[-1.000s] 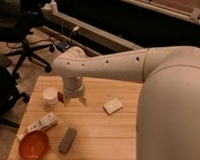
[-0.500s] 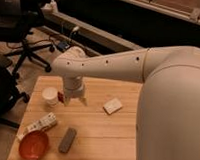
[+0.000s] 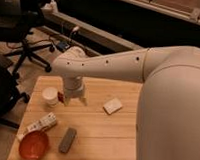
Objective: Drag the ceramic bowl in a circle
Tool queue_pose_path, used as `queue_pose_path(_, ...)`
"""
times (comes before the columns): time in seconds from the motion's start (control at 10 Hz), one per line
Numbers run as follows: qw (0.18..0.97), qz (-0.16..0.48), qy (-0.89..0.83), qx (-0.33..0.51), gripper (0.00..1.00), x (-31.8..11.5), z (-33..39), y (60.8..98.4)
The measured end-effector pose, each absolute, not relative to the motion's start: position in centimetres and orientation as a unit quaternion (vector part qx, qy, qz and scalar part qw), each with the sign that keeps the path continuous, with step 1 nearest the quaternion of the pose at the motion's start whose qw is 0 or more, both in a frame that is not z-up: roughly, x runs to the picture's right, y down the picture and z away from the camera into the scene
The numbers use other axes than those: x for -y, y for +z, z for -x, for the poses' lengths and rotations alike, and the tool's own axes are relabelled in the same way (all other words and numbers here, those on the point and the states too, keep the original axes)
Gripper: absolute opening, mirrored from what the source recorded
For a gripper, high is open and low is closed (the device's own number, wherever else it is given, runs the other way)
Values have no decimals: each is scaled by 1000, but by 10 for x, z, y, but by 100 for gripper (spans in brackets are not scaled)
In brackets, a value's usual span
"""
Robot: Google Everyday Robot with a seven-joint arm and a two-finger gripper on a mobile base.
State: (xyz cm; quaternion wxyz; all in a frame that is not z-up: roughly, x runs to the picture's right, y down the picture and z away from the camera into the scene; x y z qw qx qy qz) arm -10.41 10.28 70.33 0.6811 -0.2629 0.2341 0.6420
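Observation:
The ceramic bowl (image 3: pixel 33 144) is round, shallow and glossy orange-red. It sits at the near left corner of the wooden table (image 3: pixel 106 137). My gripper (image 3: pixel 73 100) hangs from the white arm over the left middle of the table, pointing down, just right of the small white cup (image 3: pixel 50 96). The gripper is well behind the bowl and apart from it, and it holds nothing that I can see.
A white bottle-like item (image 3: pixel 41 124) lies just behind the bowl. A grey flat bar (image 3: pixel 67 139) lies to the bowl's right. A white pad (image 3: pixel 112 105) lies mid-table. My big white arm (image 3: pixel 168 97) covers the right side. Office chairs (image 3: pixel 25 46) stand at the left.

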Motion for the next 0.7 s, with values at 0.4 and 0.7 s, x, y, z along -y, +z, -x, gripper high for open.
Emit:
queue_pose_path(0.4, 681, 263, 642, -234, 65, -103, 104, 703)
queue_pose_path(0.7, 689, 265, 636, -225, 65, -103, 109, 702)
